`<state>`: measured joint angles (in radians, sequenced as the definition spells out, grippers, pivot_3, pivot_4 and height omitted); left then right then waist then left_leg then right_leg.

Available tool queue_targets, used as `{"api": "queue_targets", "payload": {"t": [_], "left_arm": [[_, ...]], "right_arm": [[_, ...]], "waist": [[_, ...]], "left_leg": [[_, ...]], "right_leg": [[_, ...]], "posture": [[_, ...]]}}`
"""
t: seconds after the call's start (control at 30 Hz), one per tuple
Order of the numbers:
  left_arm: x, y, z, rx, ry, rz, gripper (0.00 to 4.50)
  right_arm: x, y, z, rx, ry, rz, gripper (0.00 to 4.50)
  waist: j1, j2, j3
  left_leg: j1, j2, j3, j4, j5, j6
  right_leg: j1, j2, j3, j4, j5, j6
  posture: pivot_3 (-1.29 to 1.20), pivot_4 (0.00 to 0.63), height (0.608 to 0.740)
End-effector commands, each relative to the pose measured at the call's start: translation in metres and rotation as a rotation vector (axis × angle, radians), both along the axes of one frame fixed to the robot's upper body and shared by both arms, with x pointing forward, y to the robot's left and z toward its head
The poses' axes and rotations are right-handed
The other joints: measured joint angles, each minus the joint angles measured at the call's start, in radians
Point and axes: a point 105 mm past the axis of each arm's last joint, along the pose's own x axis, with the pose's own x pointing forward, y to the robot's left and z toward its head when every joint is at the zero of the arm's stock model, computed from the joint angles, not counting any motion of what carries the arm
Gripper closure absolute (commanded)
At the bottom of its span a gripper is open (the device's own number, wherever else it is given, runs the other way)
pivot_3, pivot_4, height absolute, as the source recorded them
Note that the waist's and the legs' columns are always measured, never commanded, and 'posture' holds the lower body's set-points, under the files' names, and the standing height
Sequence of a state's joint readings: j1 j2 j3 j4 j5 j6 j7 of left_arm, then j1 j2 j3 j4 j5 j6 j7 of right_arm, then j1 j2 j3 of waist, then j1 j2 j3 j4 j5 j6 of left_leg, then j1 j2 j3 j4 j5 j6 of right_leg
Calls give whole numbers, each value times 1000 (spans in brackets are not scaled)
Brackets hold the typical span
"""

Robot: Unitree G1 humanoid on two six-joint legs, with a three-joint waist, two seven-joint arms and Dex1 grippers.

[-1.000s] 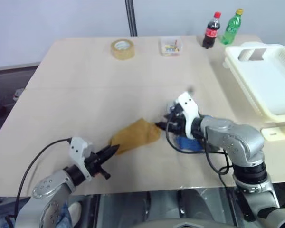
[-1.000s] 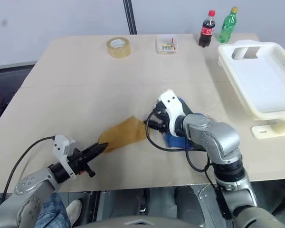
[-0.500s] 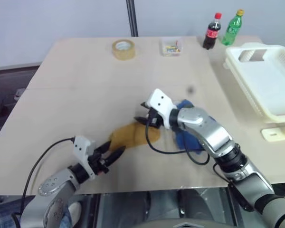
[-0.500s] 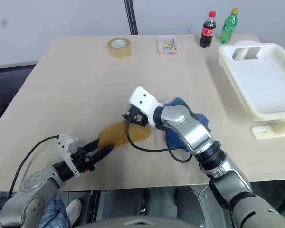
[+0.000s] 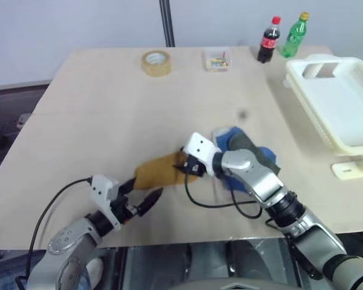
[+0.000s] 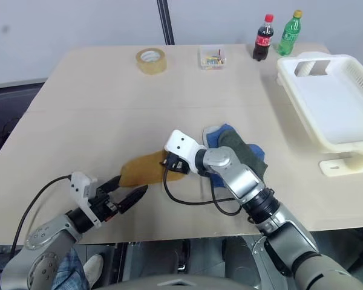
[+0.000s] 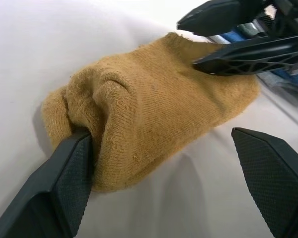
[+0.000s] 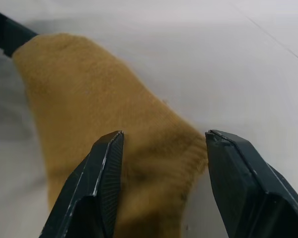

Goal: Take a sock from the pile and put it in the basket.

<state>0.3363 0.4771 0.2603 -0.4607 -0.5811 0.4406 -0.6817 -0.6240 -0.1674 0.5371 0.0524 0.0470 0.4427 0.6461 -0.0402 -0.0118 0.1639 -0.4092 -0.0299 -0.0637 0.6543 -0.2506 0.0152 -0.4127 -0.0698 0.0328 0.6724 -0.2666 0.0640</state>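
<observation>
Basket (image 5: 345,109) is cut off by the frame edge on its far-right side, so its full outline is unreadable. The pile (image 5: 245,158) is partly hidden behind the right arm; sock count can't be told. Contents of the small clear box (image 5: 218,60), beyond the pile toward the bench's far edge, are too small to identify. Bottle labels (image 5: 268,41) beside the basket are illegible.

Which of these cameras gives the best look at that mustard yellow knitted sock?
The left wrist view: the mustard yellow knitted sock lies along its whole length, bunched folds and ribbing plain. The right wrist view shows one end between the open right claw. The head views show it small on the table, between the two claws.
</observation>
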Motion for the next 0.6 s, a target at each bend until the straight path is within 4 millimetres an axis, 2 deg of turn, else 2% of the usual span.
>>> {"api": "queue_targets", "payload": {"t": [0.03, 0.13, 0.23, 0.43, 0.53, 0.6], "left_arm": [[-2, -5, 8, -5, -30, -31, 26], [-1, -2, 14, -7, -67, -19, 26], [5, 3, 34, -57, -180, 24, 26], [12, 12, 60, -160, -332, 111, 26], [12, 19, 60, -169, -333, 145, 26], [11, 22, 51, -145, -283, 152, 26]], "right_arm": [[4, 2, -4, -29, -42, 1, 1789], [12, -7, -18, -107, -45, -44, 1789], [17, -18, -28, -155, -34, -88, 1789], [18, -24, -31, -164, -25, -110, 1789], [17, -24, -32, -164, -22, -111, 1789], [17, -23, -32, -161, -21, -110, 1789]], "waist": [[0, 0, 0], [0, -1, -1], [2, -1, -1], [7, -2, -2], [7, -2, -2], [7, -2, -2]], "left_leg": [[0, 0, 0, 0, 0, 0], [1, 0, 0, 0, 0, 1], [5, 0, 0, -1, -1, 2], [15, 0, -1, -1, -2, 3], [15, 0, -2, -1, -2, 3], [15, 0, -2, -1, -2, 3]], "right_leg": [[1, 0, 0, 0, 0, 0], [1, 0, 0, 0, 0, 0], [3, 0, 0, 0, 0, 0], [15, -1, -2, -3, 0, 0], [16, -1, -3, -3, 0, 0], [16, 0, -3, -3, 0, 0]], "posture": [[0, 150, 738], [0, 150, 738], [0, 150, 738], [0, 150, 738], [0, 150, 738], [0, 150, 738]]}}
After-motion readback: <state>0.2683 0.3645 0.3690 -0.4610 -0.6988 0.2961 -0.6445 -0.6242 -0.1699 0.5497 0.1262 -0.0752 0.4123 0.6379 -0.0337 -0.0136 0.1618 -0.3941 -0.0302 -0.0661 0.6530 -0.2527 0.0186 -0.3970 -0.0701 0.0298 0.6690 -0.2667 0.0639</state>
